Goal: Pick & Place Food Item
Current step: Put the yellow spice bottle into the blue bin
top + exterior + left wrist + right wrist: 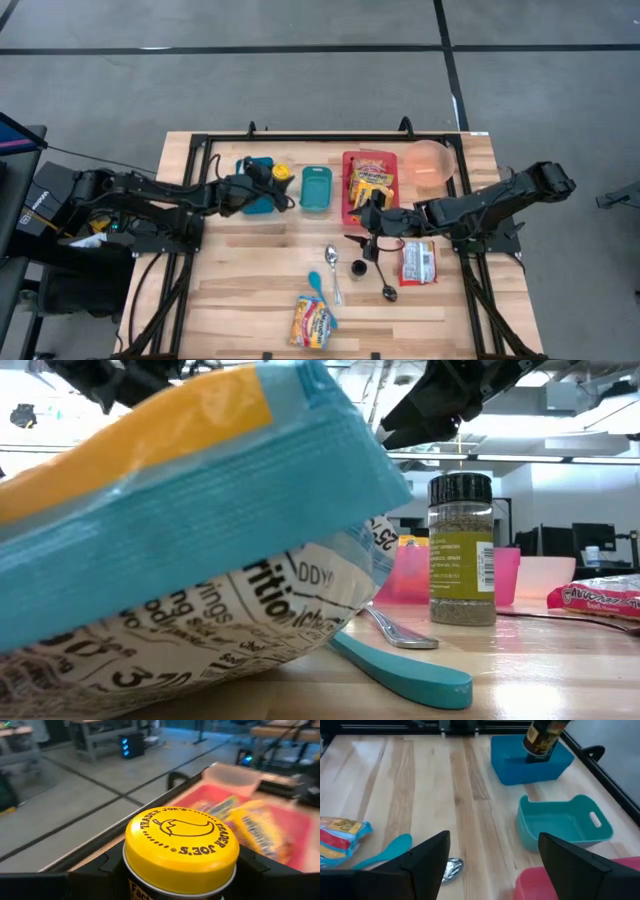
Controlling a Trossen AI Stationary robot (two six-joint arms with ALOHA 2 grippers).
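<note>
Yellow lid up, the spice jar [181,851] sits clamped between my left gripper [268,183] fingers, hanging high, just to the right of the blue bin [256,186] at the back left of the table [250,290]; in the right wrist view the jar [543,739] only lines up with that bin's [532,762] hollow without, as far as I can judge, resting on its floor. So the step in hand looks like the placing — lower it, then let go.

To do it well I would keep the jar upright and centre it over the bin, clear of the walls, and come straight down until the base meets the floor. Only then should my fingers part; released early, a tall jar like this would likely tip against the rim. After opening, I would lift straight up so a finger does not drag the lid.

My right gripper [372,222] waits with its jaws spread wide, holding nothing, just beside the red tray [349,205] — well out of the way, and best left there.
</note>
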